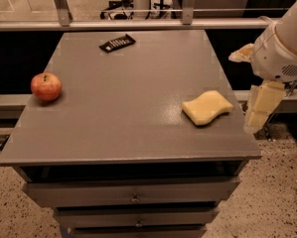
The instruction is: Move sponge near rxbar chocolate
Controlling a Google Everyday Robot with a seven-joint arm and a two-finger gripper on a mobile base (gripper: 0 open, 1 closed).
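The pale yellow sponge (207, 107) lies flat on the grey tabletop (128, 98) near its right front corner. The rxbar chocolate (117, 43), a thin black wrapper with white print, lies at the far end of the top, left of centre. My gripper (261, 107) hangs off the table's right edge, just right of the sponge and well above its height, not touching it. It holds nothing that I can see. The white arm (282, 43) rises above it at the right.
A red apple (46, 87) sits near the table's left edge. The table is a drawer cabinet with handles (134, 199) on its front. A metal rail (138, 25) runs behind the far edge. Speckled floor lies around.
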